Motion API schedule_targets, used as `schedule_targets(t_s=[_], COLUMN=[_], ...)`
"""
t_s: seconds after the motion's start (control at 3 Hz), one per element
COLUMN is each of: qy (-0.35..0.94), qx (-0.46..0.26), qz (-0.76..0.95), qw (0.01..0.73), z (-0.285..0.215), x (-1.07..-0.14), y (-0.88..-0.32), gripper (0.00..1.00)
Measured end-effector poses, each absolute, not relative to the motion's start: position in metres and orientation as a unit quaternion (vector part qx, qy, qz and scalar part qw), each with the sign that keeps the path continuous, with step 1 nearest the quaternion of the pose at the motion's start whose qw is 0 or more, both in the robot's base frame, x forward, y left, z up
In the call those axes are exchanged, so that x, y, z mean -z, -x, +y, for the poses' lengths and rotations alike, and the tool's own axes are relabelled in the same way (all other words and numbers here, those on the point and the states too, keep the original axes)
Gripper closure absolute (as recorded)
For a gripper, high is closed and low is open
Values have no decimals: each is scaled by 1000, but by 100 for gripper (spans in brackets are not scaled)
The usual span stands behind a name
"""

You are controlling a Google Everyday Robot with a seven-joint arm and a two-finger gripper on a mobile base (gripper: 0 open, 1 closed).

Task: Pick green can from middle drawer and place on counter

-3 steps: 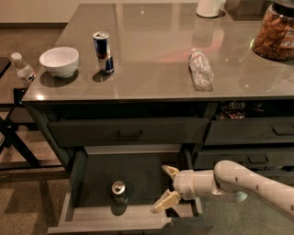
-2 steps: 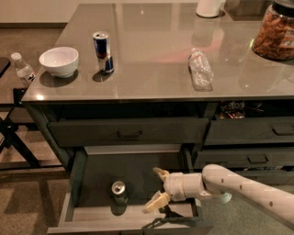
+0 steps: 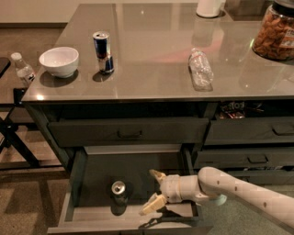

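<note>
The middle drawer (image 3: 92,174) is pulled open below the counter (image 3: 151,50). A can (image 3: 119,192) with a silver top stands upright on the drawer floor, left of centre; its body looks dark in the drawer's shadow. My gripper (image 3: 154,192) is inside the drawer, just right of the can and apart from it. Its two pale fingers are spread open, one above and one below, pointing left toward the can. It holds nothing. The white arm reaches in from the lower right.
On the counter stand a white bowl (image 3: 59,61), a tall blue-and-silver can (image 3: 103,51), a lying clear plastic bottle (image 3: 200,69), a snack jar (image 3: 275,32) and a white object (image 3: 210,7). A small bottle (image 3: 23,69) sits on a side table at left. Closed drawers (image 3: 250,158) are to the right.
My gripper has moved left inside the drawer, closer to the can. Its fingers stay open. The can has not moved.
</note>
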State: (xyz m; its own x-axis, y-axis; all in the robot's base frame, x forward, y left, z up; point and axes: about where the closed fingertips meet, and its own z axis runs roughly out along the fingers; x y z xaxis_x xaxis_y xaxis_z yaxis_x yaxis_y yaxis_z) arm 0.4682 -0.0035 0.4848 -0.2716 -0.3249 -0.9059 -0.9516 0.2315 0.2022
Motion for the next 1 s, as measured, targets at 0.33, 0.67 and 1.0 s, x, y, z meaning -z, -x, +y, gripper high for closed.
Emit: schedule_targets(t_s=[0.33, 0.67, 1.0], qy=[464, 460, 458], qx=[-431, -451, -453], qz=[665, 650, 650], qw=[395, 403, 403], z=[23, 43, 44], x=[-468, -454, -452], y=[-472, -478, -478], gripper=[0, 0, 0])
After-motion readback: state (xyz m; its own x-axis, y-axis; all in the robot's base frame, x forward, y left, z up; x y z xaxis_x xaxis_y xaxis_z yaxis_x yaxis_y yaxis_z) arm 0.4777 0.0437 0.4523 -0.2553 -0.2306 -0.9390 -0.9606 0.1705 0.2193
